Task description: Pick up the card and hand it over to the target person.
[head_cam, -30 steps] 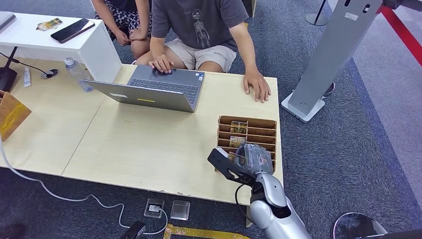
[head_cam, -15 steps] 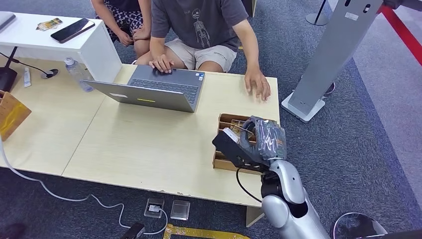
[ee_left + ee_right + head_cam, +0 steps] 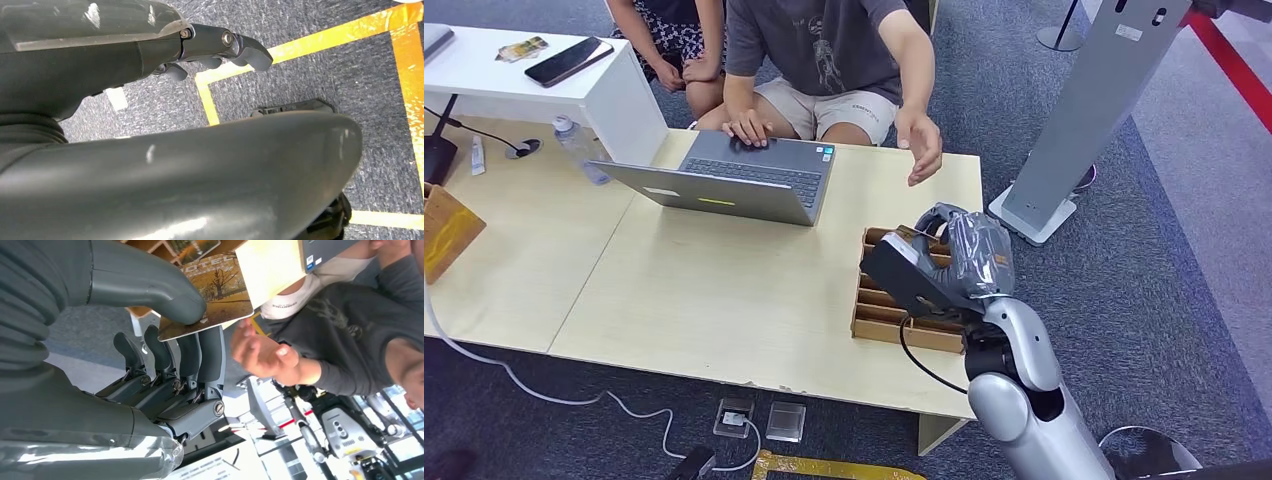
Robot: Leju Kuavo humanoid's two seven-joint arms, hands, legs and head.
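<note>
A card (image 3: 215, 295) printed with an autumn tree picture is pinched in my right hand (image 3: 954, 262), thumb (image 3: 150, 287) on its face and fingers (image 3: 200, 355) under it. That hand is raised over the far end of the brown slotted card box (image 3: 894, 318) at the table's right end. In the head view the card's edge shows between thumb and fingers. The person in the grey shirt holds an open hand (image 3: 921, 145) in the air just beyond mine, palm (image 3: 260, 352) turned to the card, a gap still between them. My left hand (image 3: 220, 47) hangs over the carpet and holds nothing.
An open laptop (image 3: 724, 180) lies under the person's other hand at mid-table. A water bottle (image 3: 579, 148) stands by a white shelf (image 3: 614, 100) carrying a phone. A grey kiosk stand (image 3: 1094, 110) rises to the right. A second person (image 3: 674, 40) sits behind.
My right hand rose from the near end of the card box with the card and moved toward the person. The person's hand lifted off the table toward it.
</note>
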